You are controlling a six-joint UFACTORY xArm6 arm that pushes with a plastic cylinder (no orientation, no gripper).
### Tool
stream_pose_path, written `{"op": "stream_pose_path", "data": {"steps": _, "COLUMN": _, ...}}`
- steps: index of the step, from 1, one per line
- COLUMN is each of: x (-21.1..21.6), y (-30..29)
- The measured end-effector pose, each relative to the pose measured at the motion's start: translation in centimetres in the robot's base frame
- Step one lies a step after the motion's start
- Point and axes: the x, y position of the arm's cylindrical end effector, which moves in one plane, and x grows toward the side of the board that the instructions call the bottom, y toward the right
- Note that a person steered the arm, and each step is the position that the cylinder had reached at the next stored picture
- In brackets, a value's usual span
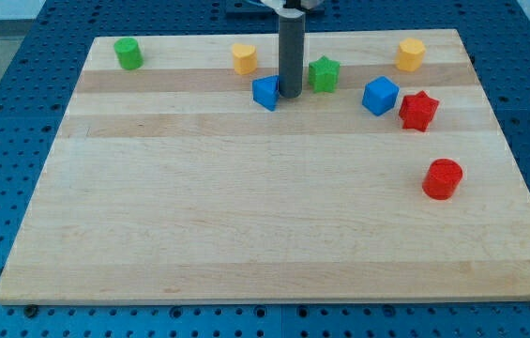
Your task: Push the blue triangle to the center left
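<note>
Camera view: the tip point(290, 95) is sitting at the worktop's point(246, 225) top centre, touching the blue triangle's point(265, 92) right side. No pincer is showing, only the plain rod. A green star point(324, 74) is lying just right of the rod, a yellow block point(244, 58) up-left.

- My rod point(290, 56) comes down from the view's top, just right of the middle, and stands upright with no visible tilt.
- It is a straight, dark grey cylinder, the same width along its whole visible length.
- At its upper end it joins a pale mount point(288, 7), cut off by the view's top edge, so the arm above it does not show.
- My tip point(290, 96) sits in the upper part of the view; it seems to rest on the surface, though contact cannot be confirmed from this angle.
</note>
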Motion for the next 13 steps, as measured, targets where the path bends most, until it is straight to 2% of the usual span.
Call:
{"op": "stream_pose_path", "data": {"steps": 3, "x": 0.4, "y": -18.5}}
{"op": "stream_pose_path", "data": {"steps": 4, "x": 0.6, "y": -14.2}}
{"op": "stream_pose_path", "data": {"steps": 5, "x": 1.9, "y": -13.5}}
{"op": "stream_pose_path", "data": {"steps": 6, "x": 2.4, "y": -18.1}}
{"op": "stream_pose_path", "data": {"steps": 7, "x": 2.6, "y": -18.1}}
{"op": "stream_pose_path", "data": {"steps": 8, "x": 2.7, "y": -14.0}}
{"op": "stream_pose_path", "data": {"steps": 10, "x": 4.3, "y": -23.3}}
{"op": "stream_pose_path", "data": {"steps": 11, "x": 6.1, "y": -22.6}}
{"op": "stream_pose_path", "data": {"steps": 12, "x": 6.3, "y": -18.1}}
{"op": "stream_pose_path", "data": {"steps": 13, "x": 8.8, "y": -15.9}}
